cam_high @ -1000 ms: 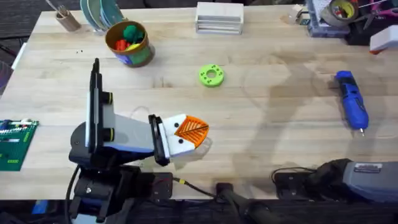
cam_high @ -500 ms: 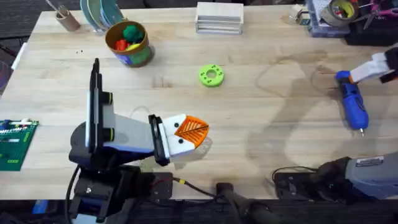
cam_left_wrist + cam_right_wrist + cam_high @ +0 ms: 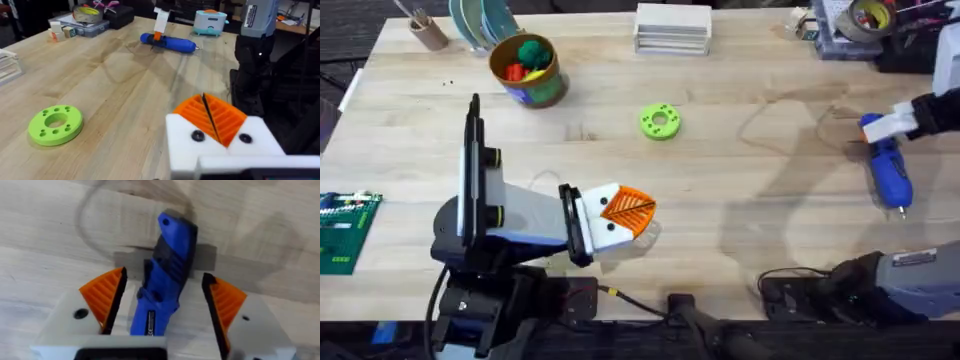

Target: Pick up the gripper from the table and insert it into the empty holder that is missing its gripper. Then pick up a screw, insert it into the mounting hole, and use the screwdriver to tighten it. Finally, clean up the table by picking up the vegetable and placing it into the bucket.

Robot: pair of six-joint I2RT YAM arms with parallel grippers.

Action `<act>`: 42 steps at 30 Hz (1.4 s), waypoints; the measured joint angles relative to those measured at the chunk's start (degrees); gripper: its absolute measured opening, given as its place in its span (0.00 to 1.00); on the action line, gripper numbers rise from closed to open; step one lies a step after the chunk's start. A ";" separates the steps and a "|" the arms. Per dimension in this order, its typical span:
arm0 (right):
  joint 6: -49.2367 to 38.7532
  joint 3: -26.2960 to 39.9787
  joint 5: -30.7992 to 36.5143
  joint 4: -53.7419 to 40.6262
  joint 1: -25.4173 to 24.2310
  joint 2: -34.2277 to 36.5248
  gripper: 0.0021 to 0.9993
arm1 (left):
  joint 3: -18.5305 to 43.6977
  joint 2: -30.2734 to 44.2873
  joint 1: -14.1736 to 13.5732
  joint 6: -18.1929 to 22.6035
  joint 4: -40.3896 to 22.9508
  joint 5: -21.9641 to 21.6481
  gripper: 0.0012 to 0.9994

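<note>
Right gripper [image 3: 162,305] is down over the screwdriver [image 3: 887,163] at the right side of the table [image 3: 740,200], fingers spread, one orange pad [image 3: 104,297] on either side of the blue body. No clear contact visible between pads and tool. From overhead the white finger mount sits at the tool's far end, with the arm reaching in from the right edge. The screwdriver lies flat, bit pointing toward the near edge.

Left gripper [image 3: 620,213] rests low near the front of the table, arm folded close to its base, pointing right. Its two orange pads [image 3: 212,117] are pressed together with nothing between them.

Count:
- screwdriver: 1
- green ring [image 3: 660,121]: 1, lying flat mid-table, well apart from both grippers
- bucket [image 3: 528,72]: 1, far left, upright, with green and red pieces inside
- brown cup [image 3: 426,30]: 1, far left corner, sticks in it
- white stacked box [image 3: 672,28]: 1, far edge, centre
- tape roll [image 3: 868,17]: 1, far right corner
- green circuit board [image 3: 342,230]: 1, at the left edge
</note>
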 joint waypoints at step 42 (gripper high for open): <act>-0.84 -0.26 0.21 2.76 0.04 5.82 0.63 | 0.00 0.00 0.00 0.00 0.00 0.00 0.01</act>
